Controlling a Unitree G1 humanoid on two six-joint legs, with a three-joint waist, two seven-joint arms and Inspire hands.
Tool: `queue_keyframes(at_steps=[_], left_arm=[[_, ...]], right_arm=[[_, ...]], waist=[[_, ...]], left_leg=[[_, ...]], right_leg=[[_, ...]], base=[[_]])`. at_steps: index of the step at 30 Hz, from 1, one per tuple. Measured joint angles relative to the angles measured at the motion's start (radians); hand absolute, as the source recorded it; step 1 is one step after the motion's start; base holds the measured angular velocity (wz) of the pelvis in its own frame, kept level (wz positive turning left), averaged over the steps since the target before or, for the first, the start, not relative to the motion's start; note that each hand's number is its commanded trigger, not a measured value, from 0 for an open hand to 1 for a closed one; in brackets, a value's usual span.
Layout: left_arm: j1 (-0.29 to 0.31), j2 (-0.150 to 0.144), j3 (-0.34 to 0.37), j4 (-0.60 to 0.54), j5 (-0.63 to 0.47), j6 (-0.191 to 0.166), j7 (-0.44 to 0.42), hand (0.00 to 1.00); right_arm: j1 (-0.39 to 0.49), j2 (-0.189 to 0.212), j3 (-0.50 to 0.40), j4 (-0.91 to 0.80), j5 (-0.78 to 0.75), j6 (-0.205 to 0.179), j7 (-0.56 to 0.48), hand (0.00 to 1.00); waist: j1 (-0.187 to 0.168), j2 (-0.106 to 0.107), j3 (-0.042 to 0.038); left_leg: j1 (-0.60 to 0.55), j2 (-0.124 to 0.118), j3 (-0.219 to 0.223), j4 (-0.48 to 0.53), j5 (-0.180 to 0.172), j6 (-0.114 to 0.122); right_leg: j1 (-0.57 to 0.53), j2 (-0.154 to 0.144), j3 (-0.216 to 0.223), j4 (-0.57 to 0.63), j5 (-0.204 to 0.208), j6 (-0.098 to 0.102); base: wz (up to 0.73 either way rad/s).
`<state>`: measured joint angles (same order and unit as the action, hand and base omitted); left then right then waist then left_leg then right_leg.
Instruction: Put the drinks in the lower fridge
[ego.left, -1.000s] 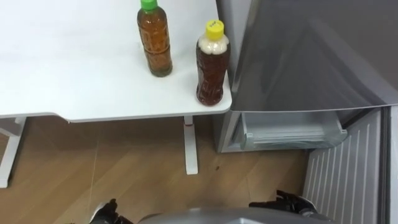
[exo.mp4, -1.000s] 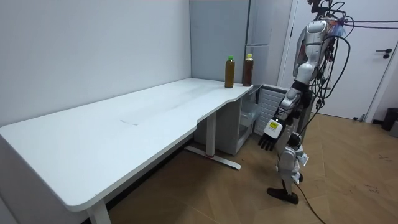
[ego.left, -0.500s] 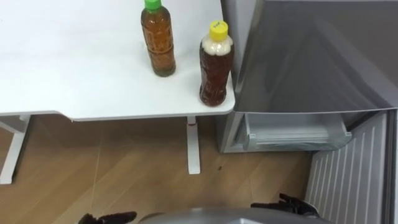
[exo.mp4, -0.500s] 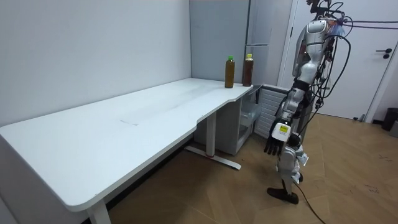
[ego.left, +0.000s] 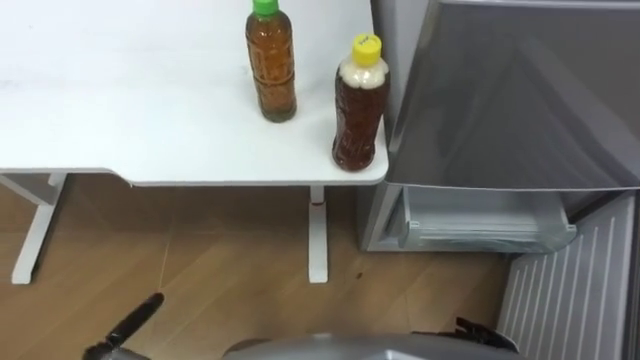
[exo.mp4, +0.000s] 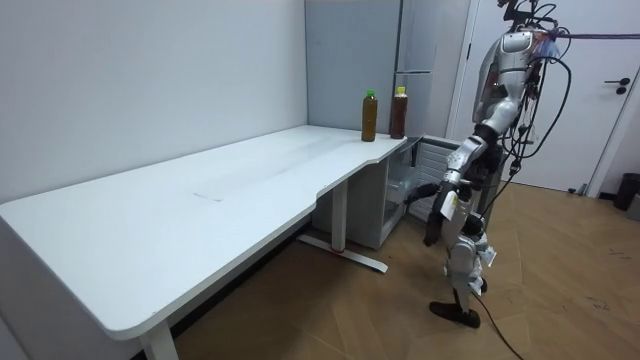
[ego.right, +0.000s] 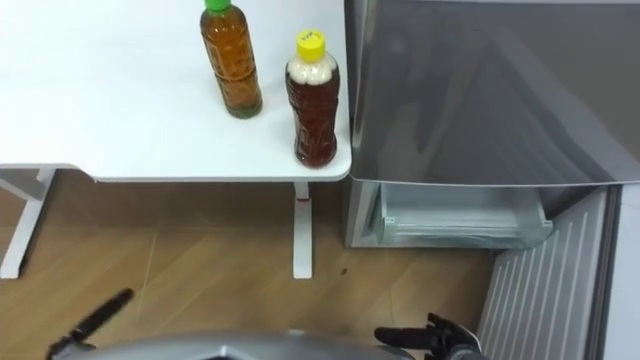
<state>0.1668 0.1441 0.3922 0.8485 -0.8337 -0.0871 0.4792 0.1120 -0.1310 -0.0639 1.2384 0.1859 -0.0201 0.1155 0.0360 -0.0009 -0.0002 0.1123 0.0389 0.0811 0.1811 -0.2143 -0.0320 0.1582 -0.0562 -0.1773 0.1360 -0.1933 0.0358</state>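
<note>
Drinks: a green-capped clear plastic bottle of amber tea (ego.left: 272, 62) and a yellow-capped clear plastic bottle of darker tea (ego.left: 360, 105) stand upright, near each other but apart, at top centre of the left eye view. Neither is in a hand.
Support: a white rectangular table (ego.left: 120, 110). The yellow-capped bottle stands at its corner, just beside the fridge.
Left hand (ego.left: 128, 322): at lower left, fingers extended and empty. A second ago it hung low at the robot's side and has since swung out to the left and up.
Right hand (ego.right: 432, 338): at the bottom edge, right of centre, fingers loosely spread, holding nothing.
Meaning of the change: judged as the start of a reach, with no bottle grasped yet. The sideways drift of the whole scene is the camera's own.
Container: a tall grey fridge (ego.left: 500, 90) at upper right, with its lower compartment (ego.left: 490, 215) open and its ribbed white lower door (ego.left: 575, 290) swung out at lower right.
Contents: the visible pale shelf holds no drink. Deeper inside is hidden.
</note>
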Motion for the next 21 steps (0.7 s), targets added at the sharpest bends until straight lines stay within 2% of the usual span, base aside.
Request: queue_keyframes(at_steps=[2, 6, 9, 13, 15, 19, 21], left_arm=[[0.003, 0.000, -0.001, -0.063, 0.000, -0.013, 0.054, 0.00], [0.001, 0.001, -0.001, -0.178, 0.004, -0.073, 0.142, 0.00], [0.000, 0.009, -0.006, -0.264, 0.010, -0.105, 0.211, 0.00], [0.001, 0.016, -0.013, -0.366, 0.123, -0.120, 0.257, 0.00], [0.000, 0.021, -0.011, -0.454, 0.187, -0.124, 0.285, 0.00], [-0.001, 0.028, -0.009, -0.574, 0.280, -0.146, 0.300, 0.00], [-0.001, 0.029, -0.002, -0.688, 0.321, -0.145, 0.319, 0.00]], right_arm=[[0.008, 0.000, 0.000, -0.008, 0.003, 0.000, -0.007, 0.00], [0.031, 0.000, 0.000, -0.065, -0.008, -0.007, -0.009, 0.00], [0.035, 0.000, 0.000, -0.074, -0.038, -0.010, -0.011, 0.00], [0.044, 0.000, 0.000, -0.082, -0.041, -0.010, -0.011, 0.00], [0.046, 0.000, 0.000, -0.085, -0.043, -0.011, -0.009, 0.00], [0.048, 0.000, 0.000, -0.084, -0.037, -0.014, -0.006, 0.00], [0.049, 0.000, -0.003, -0.082, -0.044, -0.016, -0.005, 0.00]], waist=[[0.000, 0.001, -0.0004], [0.002, 0.005, -0.0037], [-0.004, 0.007, -0.0048], [-0.001, 0.006, -0.0051], [-0.001, 0.006, -0.0051], [-0.001, 0.005, -0.0053], [-0.003, 0.002, -0.0046]], left_leg=[[-0.002, 0.000, -0.001, 0.000, 0.000, 0.000], [-0.002, 0.000, -0.001, 0.001, 0.000, 0.000], [-0.004, 0.000, -0.003, 0.002, 0.000, 0.000], [-0.002, 0.000, -0.004, 0.002, 0.000, 0.000], [0.001, 0.000, -0.005, 0.004, 0.000, 0.000], [0.004, 0.000, -0.009, 0.002, 0.000, 0.000], [0.001, 0.000, -0.014, 0.004, 0.000, 0.000]], right_leg=[[-0.002, 0.000, 0.000, 0.000, 0.000, 0.000], [-0.007, 0.000, -0.001, 0.001, 0.000, -0.001], [-0.007, 0.000, -0.002, 0.002, 0.001, -0.001], [-0.006, 0.000, -0.002, 0.003, 0.001, -0.001], [-0.002, 0.000, -0.004, 0.003, 0.001, -0.001], [0.000, 0.000, -0.005, 0.005, 0.001, -0.001], [0.000, 0.000, -0.007, 0.002, 0.001, -0.001]], base=[[0.00], [0.00], [0.00], [0.00], [0.00], [0.00], [0.00]])
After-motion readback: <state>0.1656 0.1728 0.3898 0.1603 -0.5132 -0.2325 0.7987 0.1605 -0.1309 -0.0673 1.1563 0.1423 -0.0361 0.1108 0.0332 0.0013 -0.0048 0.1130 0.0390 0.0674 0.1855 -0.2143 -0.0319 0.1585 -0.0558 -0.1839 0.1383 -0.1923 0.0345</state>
